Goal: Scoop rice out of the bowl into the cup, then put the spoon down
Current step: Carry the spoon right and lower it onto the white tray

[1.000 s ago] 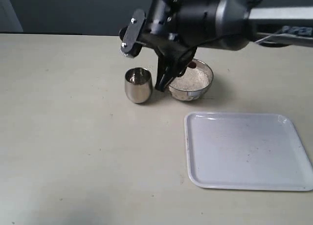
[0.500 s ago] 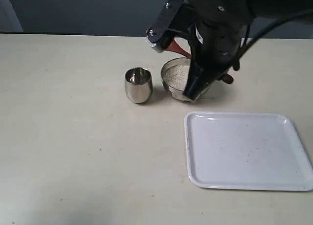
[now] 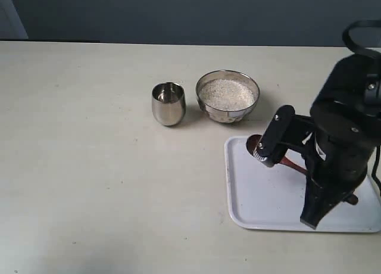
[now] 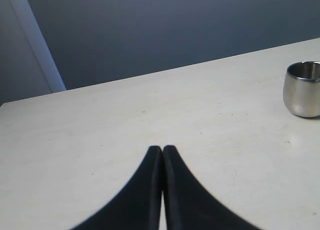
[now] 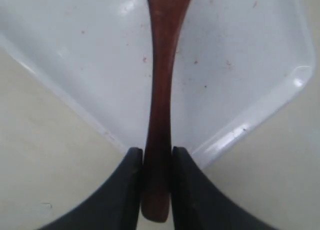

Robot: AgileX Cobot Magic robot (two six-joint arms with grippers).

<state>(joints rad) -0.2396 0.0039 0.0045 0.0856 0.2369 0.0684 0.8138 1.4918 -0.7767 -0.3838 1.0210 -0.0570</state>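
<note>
While over tray (image 5: 250, 55), spoon (image 5: 161, 65) within R pincer (image 5: 157, 152).

no readable text, no labels, no brand marks, no numbers on anything in view

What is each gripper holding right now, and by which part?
The right gripper pinches the spoon near its handle end; the left gripper is shut on nothing.

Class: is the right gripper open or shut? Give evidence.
Shut on the wooden spoon: the right gripper's fingers press both sides of its handle.
</note>
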